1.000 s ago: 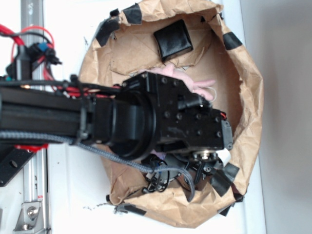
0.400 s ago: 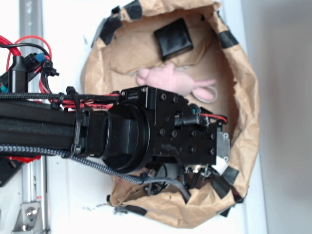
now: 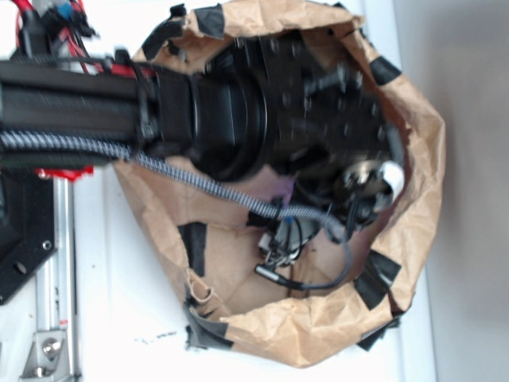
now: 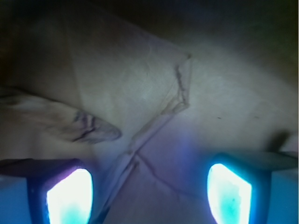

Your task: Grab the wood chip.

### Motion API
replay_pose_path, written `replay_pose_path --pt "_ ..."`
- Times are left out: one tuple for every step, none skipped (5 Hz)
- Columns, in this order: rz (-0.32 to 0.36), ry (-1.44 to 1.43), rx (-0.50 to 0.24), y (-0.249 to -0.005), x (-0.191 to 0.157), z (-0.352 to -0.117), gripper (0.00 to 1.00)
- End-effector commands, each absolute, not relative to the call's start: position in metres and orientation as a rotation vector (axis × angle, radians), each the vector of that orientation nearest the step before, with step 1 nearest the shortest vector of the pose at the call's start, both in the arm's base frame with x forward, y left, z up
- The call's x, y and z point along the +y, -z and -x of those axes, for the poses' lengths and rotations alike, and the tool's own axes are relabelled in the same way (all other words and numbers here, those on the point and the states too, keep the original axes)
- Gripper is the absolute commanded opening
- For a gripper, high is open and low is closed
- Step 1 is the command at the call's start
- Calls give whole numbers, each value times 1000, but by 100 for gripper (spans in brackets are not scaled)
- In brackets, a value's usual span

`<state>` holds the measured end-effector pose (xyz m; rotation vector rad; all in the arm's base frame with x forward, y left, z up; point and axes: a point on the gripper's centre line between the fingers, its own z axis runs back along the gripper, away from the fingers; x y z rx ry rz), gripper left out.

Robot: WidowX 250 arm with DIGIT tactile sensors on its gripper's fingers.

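Exterior view bright and evenly lit but motion-blurred, wrist view dim and soft, two pads (image 4: 69, 197) glowing cyan

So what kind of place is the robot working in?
Probably a robot test bench, not a home: a white tabletop, a metal rail along its edge, and a taped brown paper nest that the arm reaches into.

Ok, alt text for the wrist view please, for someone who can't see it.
Close over creased brown paper, the end effector is open, its two glowing blue-white fingertips at the lower corners with nothing between them. A streaky, elongated wood chip lies flat at the left, just above the left fingertip.
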<state>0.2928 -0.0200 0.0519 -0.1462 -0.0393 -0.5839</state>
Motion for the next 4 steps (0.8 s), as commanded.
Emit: replay_pose_path --pt "70 796 -127 -76 -49 -287 100" --pt "79 1035 -202 -78 -77 -276 100" --pt "94 1153 -208 -73 -85 -273 100" --pt "141 1169 -229 -60 -80 -278 100"
